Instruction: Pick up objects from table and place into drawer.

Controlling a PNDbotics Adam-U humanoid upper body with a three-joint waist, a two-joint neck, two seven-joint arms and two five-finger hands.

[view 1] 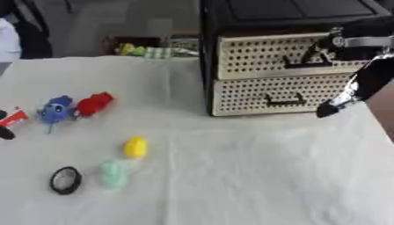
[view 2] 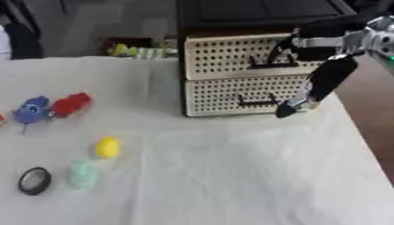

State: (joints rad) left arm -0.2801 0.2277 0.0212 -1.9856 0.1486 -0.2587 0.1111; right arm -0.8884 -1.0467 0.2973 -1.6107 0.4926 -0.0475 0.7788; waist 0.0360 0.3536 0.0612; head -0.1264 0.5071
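A black cabinet (view 1: 231,17) with two beige perforated drawers stands at the back right of the white-clothed table (view 1: 254,176). My right hand (view 2: 319,44) comes in from the right and is at the upper drawer's black handle (view 2: 265,61). A dark part of it hangs down across the lower drawer (view 2: 231,94). On the left lie a blue toy (view 1: 55,110), a red toy (view 1: 94,103), a yellow object (view 1: 135,147), a pale green object (view 1: 111,173) and a black ring (view 1: 65,180). My left hand (view 1: 5,131) shows only as a dark shape at the left edge.
A small red and white thing (view 1: 14,117) lies beside the left hand. Green and yellow items (view 1: 150,51) sit behind the table's far edge. The table's right edge (view 2: 362,145) runs close to the cabinet. A person's sleeve shows at the far left.
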